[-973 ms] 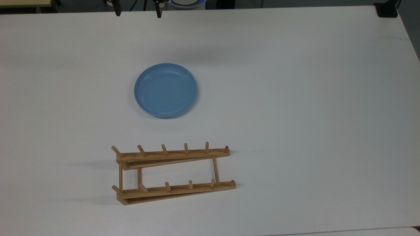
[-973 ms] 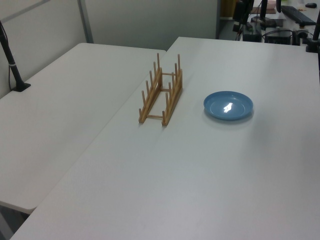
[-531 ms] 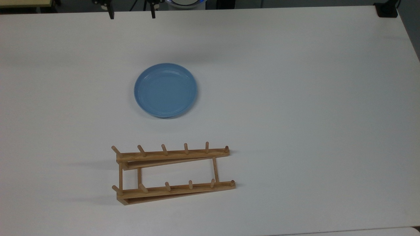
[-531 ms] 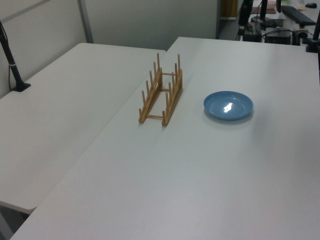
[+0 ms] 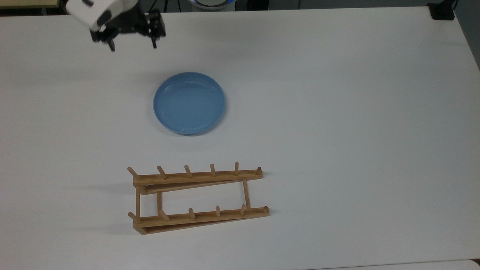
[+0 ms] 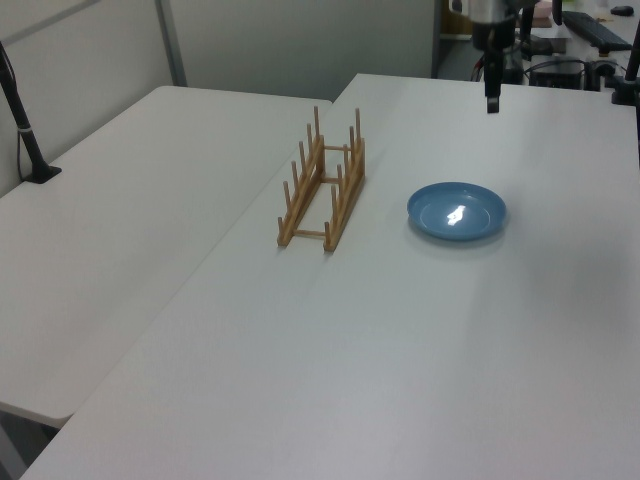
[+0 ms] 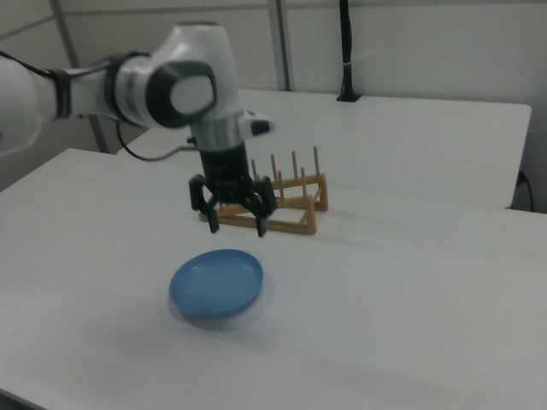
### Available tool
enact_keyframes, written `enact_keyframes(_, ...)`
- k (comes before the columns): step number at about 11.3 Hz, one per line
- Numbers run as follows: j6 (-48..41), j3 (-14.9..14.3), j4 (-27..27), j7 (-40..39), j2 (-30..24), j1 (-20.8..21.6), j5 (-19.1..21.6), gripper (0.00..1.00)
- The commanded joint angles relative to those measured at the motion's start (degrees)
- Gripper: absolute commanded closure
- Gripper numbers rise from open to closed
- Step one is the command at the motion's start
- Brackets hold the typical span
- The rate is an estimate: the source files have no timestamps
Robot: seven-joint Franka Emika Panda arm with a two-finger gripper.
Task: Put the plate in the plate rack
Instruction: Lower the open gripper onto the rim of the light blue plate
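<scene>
A light-blue round plate (image 5: 189, 103) lies flat on the white table (image 5: 337, 112); I also see the plate (image 6: 456, 211) in the left view and the plate (image 7: 215, 287) in the right view. The wooden plate rack (image 5: 198, 198) stands below it in the top view, with nothing in it; the rack (image 6: 322, 182) and rack (image 7: 282, 203) show in the side views too. My gripper (image 5: 133, 47) hangs open above the table, up and to the left of the plate in the top view. In the right view the gripper (image 7: 237, 226) holds nothing.
A second white table (image 6: 120, 230) adjoins on the left view's left. A black post (image 6: 22, 120) stands at its far edge, and a black clamp (image 5: 442, 11) sits at the top view's upper right corner. Wide bare tabletop lies to the top view's right.
The gripper has come down from the top view's upper edge into view, toward the plate. Plate and rack have not moved.
</scene>
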Motion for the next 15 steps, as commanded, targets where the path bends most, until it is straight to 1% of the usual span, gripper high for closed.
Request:
enact_keyframes(1, 14.2, -0.2, -7.2, 0.8, 4.7, -1.2, 3.5, 0.0)
enact_keyframes(3, 23.1, -0.2, -11.3, 1.9, 6.7, -2.0, 5.3, 0.0)
enact_keyframes(4, 25.7, -0.2, -11.5, 3.7, 8.5, -1.9, 6.3, 0.0)
enact_keyframes(7, 26.1, 0.2, -11.4, 7.4, 10.4, -1.3, 7.1, 0.01)
enact_keyframes(8, 26.1, 1.7, -11.3, 9.4, 11.1, -1.3, 7.3, 0.01)
enact_keyframes(9, 26.1, 2.3, -11.3, 11.3, 11.8, -1.3, 7.3, 0.04)
enact_keyframes(10, 26.1, 2.6, -11.3, 13.4, 12.5, -1.3, 7.3, 0.11)
enact_keyframes(11, 26.1, 3.5, -11.2, 16.5, 13.0, -1.3, 7.3, 0.22)
enact_keyframes(12, 26.1, 3.8, -11.2, 19.5, 13.6, -1.3, 7.3, 0.46)
enact_keyframes(14, 26.0, 3.8, -11.2, 20.6, 13.8, -1.5, 7.3, 0.88)
enact_keyframes(15, 25.9, 3.8, -11.0, 20.6, 13.7, -1.8, 7.4, 1.0)
